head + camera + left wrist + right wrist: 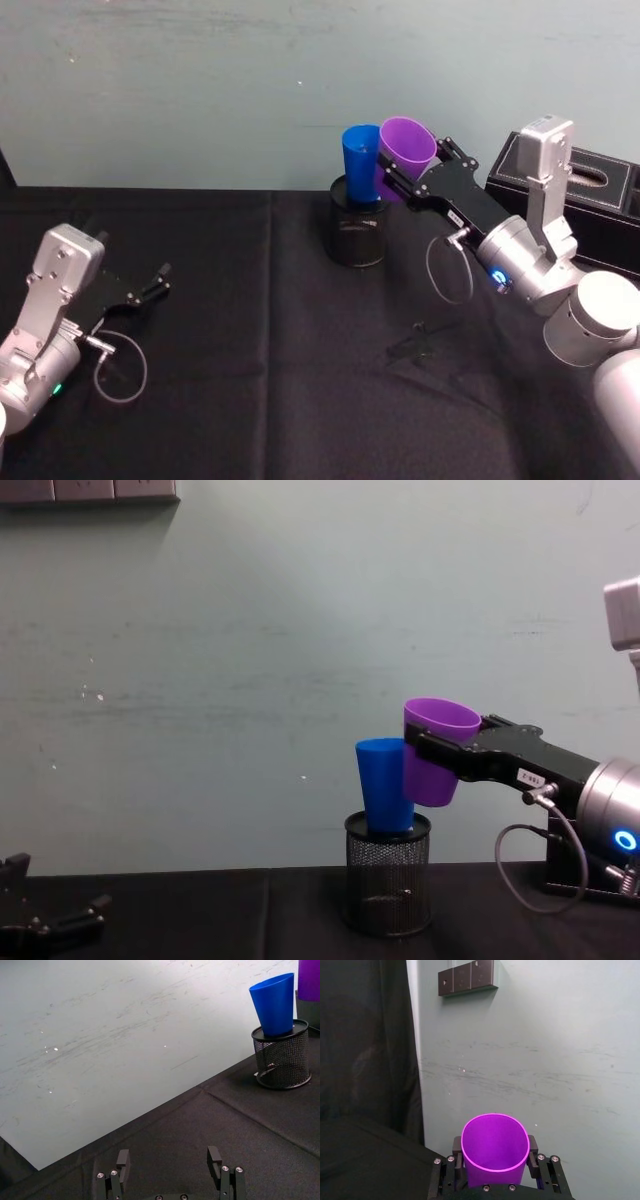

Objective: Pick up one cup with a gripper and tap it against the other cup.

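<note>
My right gripper [416,168] is shut on the purple cup [406,148], holding it in the air, tilted, with its mouth up. Seen from the right wrist, the cup [495,1149] sits between the two fingers [533,1148]. The blue cup [361,164] stands upright on an upturned black mesh pen holder [357,232] at the back of the table. From the chest, the purple cup [437,752] is right beside the blue cup [383,786], at its rim; they look to be touching. My left gripper [152,284] rests open at the left, far from both cups.
A black tissue box [592,192] stands at the back right, behind my right arm. The table is covered in black cloth [270,380], wrinkled near the front right. A pale wall closes the back. From the left wrist, the pen holder [281,1057] and blue cup [274,1004] are far off.
</note>
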Controlling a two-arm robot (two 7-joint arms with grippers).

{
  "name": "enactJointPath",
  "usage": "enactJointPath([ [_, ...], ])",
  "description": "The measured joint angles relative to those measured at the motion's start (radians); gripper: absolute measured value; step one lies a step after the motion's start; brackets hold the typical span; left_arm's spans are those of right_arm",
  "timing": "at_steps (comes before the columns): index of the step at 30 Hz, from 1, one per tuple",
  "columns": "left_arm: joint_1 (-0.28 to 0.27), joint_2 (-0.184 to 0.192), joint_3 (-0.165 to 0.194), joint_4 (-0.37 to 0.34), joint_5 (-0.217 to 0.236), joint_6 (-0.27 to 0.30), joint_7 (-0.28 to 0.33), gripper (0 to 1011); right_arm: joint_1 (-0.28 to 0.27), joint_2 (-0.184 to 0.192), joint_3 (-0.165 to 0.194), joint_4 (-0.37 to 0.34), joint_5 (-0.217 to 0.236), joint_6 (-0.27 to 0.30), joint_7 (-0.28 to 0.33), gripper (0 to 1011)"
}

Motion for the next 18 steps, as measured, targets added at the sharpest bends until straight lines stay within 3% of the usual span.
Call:
enactJointPath([
  [18,0.000,0.000,0.000,0.000,0.000,0.000,0.000,1011,0.034,-0.015,-0.003,0.052,0.000,-0.025,0.022,731],
])
